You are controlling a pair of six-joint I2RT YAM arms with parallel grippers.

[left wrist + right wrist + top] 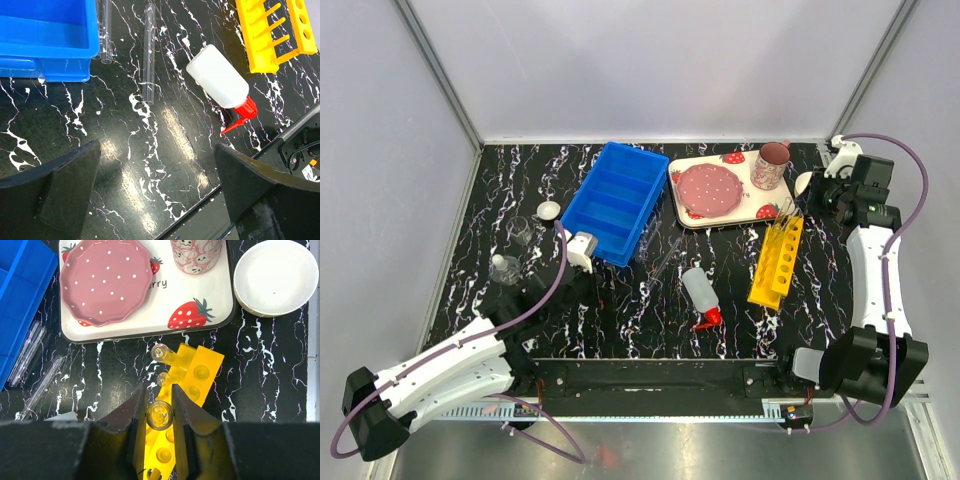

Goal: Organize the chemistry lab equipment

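Observation:
My right gripper (159,395) is shut on a thin clear tube (160,415), holding it upright over the yellow holed rack (200,375). Two more tubes (161,352) stand in the rack's far end. The rack (777,258) lies right of centre. A squeeze bottle (700,292) with a red nozzle lies on its side near the front. Loose tubes (149,50) lie beside the blue bin. Two small beakers (523,230) and a tiny white dish (550,210) sit at the left. My left gripper (157,150) hangs wide open over bare table near the front edge, holding nothing.
A blue divided bin (615,200) stands at centre back. Right of it, a strawberry-print tray (745,212) carries a pink plate (710,187) and a pink mug (772,165). A cream bowl (276,276) sits right of the tray. White walls enclose three sides of the table.

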